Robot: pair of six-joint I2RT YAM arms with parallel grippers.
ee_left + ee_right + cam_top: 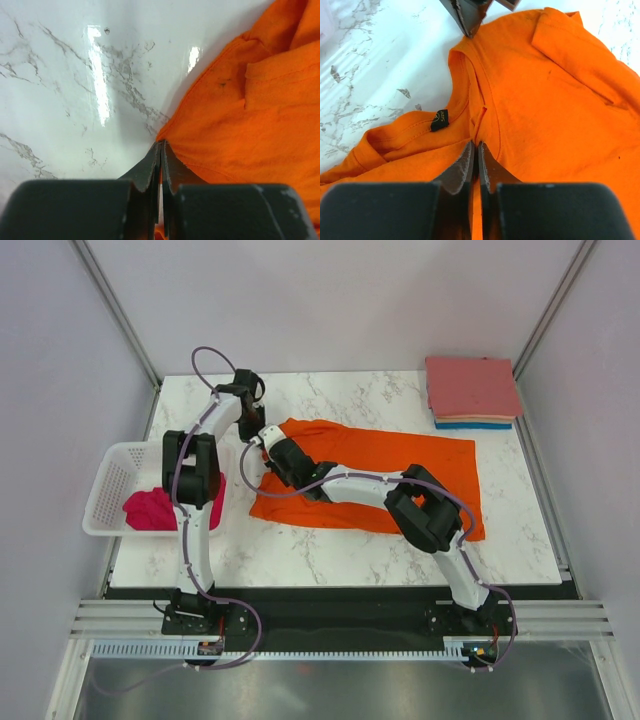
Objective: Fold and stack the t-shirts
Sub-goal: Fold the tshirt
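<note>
Arms converge from the near edge on the left end of the orange t-shirt (400, 470), spread flat on the table (350, 552). Right gripper (475, 150) clamps cloth at the collar; left gripper (160, 150), just beyond, pinches the shirt's edge. Folded t-shirts (472, 390) sit stacked far right.

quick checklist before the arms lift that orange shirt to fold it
1. left gripper shut on the orange t-shirt's edge: ok
2. right gripper shut on cloth beside the collar: ok
3. both grips at the same end of the shirt: ok
4. folded stack apart from the orange t-shirt: ok
5. magenta t-shirt inside the basket, out of the way: ok
6. how many layers each grip holds: cannot tell
</note>
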